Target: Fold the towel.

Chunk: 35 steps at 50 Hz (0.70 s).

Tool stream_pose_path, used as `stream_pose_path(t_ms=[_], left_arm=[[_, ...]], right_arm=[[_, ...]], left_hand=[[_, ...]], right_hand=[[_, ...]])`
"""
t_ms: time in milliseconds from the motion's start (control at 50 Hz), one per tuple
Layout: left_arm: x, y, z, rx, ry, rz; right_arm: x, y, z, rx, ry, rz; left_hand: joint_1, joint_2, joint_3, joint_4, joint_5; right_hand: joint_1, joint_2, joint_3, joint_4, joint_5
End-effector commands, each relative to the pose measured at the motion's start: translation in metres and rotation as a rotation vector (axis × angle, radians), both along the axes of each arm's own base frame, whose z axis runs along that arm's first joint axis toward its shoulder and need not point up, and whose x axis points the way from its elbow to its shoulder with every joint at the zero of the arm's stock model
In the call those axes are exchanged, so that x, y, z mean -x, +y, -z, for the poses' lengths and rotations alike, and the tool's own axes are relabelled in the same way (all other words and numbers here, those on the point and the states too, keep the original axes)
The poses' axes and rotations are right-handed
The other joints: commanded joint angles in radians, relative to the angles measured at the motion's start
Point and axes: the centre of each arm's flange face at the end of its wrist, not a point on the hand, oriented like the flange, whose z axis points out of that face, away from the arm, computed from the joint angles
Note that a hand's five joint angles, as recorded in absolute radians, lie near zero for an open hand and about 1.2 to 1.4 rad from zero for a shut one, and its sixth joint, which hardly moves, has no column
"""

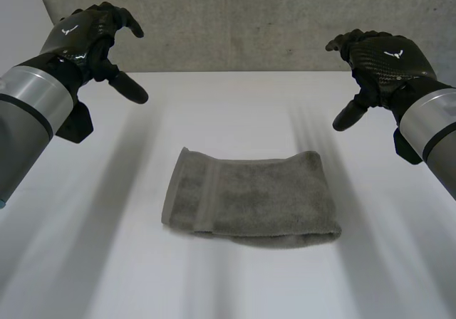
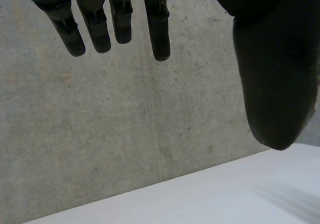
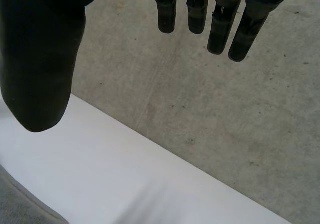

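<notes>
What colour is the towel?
Plain grey-taupe, with a woven band near one end; the towel shows best in the head view.

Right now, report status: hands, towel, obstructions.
Left hand open, above the table. Right hand open, likewise. Towel flat mid-table, layered, neither hand touching. Nothing in the way.

- White table (image 1: pixel 235 112), plain and smooth, running back to a straight far edge.
- Grey concrete wall (image 1: pixel 235 20) rising directly behind that edge, rough and speckled with small pits and dark flecks.
- Seen from the left wrist, a faint upright seam down the wall, with pale rust-tinted patches to one side.
- Seen from the right wrist, the same pitted concrete meeting the white table along a clean line.
</notes>
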Motion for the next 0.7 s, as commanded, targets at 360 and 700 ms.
stream_pose_path(t_ms=[360,700], left_arm=[[0.007,-0.003,0.020,-0.056,-0.018,0.022],[0.008,0.010,0.071,-0.144,-0.050,0.043]], right_arm=[[0.000,-0.002,0.003,-0.008,0.007,-0.033],[0.012,0.021,0.089,-0.236,0.069,-0.026]], left_hand=[[0.268,0.273,0.275,0.275,0.262],[-0.082,-0.076,-0.074,-0.074,-0.087]], right_hand=[[0.373,0.348,0.358,0.343,0.361],[-0.056,-0.081,-0.071,-0.086,-0.068]])
